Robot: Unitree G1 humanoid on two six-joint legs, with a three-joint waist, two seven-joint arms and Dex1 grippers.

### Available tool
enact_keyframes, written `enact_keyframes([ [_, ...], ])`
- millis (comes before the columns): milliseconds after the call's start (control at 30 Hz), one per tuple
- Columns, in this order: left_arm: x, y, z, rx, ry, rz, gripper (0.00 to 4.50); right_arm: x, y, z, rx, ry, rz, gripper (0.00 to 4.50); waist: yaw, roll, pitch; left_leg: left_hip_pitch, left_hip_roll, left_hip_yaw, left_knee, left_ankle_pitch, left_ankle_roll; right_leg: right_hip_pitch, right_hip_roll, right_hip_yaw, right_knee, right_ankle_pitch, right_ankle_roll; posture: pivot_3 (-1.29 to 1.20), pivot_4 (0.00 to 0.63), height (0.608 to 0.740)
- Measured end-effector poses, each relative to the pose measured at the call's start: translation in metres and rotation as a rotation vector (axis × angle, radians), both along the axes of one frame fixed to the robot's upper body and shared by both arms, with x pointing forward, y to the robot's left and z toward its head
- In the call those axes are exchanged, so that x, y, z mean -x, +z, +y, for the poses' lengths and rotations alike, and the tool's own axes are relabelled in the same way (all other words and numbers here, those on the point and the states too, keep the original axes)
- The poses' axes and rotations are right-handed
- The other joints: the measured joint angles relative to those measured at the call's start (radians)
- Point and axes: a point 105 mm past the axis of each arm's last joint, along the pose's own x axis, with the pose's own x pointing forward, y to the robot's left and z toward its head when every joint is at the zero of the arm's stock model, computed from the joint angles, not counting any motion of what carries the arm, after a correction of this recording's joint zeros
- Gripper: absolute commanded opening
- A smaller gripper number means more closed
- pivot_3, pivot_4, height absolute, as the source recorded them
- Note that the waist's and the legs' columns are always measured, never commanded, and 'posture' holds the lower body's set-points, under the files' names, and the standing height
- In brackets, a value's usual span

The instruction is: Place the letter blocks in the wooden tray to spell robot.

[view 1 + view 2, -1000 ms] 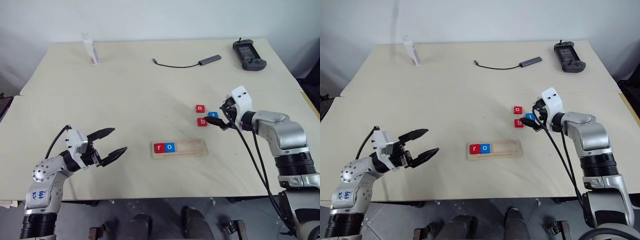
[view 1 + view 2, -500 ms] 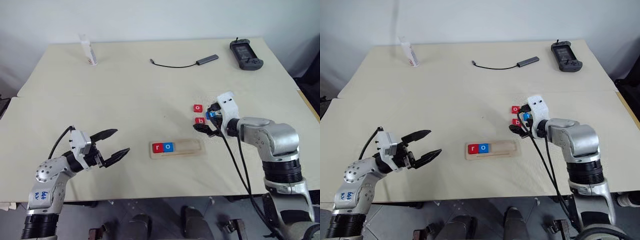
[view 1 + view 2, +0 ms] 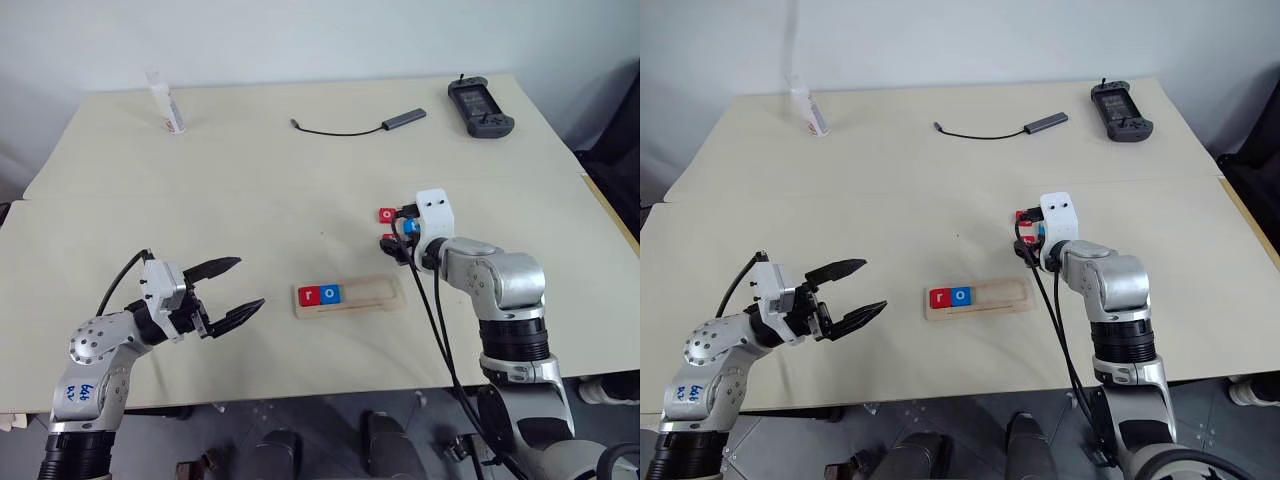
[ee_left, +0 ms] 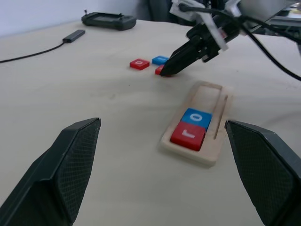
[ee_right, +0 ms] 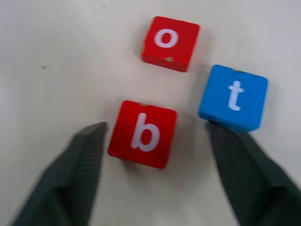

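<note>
Right wrist view: open right gripper (image 5: 155,141) straddles b (image 5: 143,133); tray (image 3: 385,291) holds r, o only; left gripper (image 3: 237,288) open.

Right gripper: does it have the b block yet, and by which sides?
Not yet. The right gripper is open, its fingers either side of the red b block without touching it. The left gripper is open and holds nothing.

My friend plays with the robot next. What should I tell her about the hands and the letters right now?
Left gripper: open, holding nothing, near the table's front edge.
Right gripper: open, one finger on each side of the red b, not yet pinching it.
Tray: red r and blue o are in.
On the table: red o and blue t, beside the b.
Left to do: b, o, t.
</note>
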Motion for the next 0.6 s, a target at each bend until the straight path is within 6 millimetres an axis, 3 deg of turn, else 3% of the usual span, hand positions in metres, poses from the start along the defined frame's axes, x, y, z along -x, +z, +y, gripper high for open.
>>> enact_keyframes([
  [100,0.001,-0.001,-0.006,-0.004,-0.027,0.008,4.50,0.001,-0.001,-0.001,0.008,-0.008,-0.004,1.53,-0.003,0.000,0.000,0.000,0.000,0.000,0.000,0.000,0.000,0.000,0.000,0.000,0.000,0.000,0.000,0.00,0.150,0.740],
  [133,0.001,-0.001,-0.007,-0.004,-0.033,0.009,4.50,0.001,-0.001,-0.002,0.009,-0.009,-0.005,1.46,-0.003,0.000,0.000,0.000,0.000,0.000,0.000,0.000,0.000,0.000,0.000,0.000,0.000,0.000,0.000,0.00,0.150,0.740],
  [333,0.000,0.000,-0.019,0.006,-0.079,0.006,4.50,0.009,-0.002,-0.009,0.025,-0.003,-0.003,1.46,0.001,0.000,0.000,0.000,-0.001,0.000,0.000,0.000,0.000,0.000,-0.001,0.000,0.000,0.000,0.000,0.00,0.150,0.740],
  [600,-0.012,-0.004,-0.042,0.042,-0.175,0.006,4.50,0.059,0.007,-0.050,0.061,-0.083,0.016,1.46,0.015,0.000,0.000,-0.001,-0.001,-0.001,0.000,0.000,0.000,0.000,-0.001,0.000,-0.001,0.000,0.000,0.00,0.150,0.740],
])
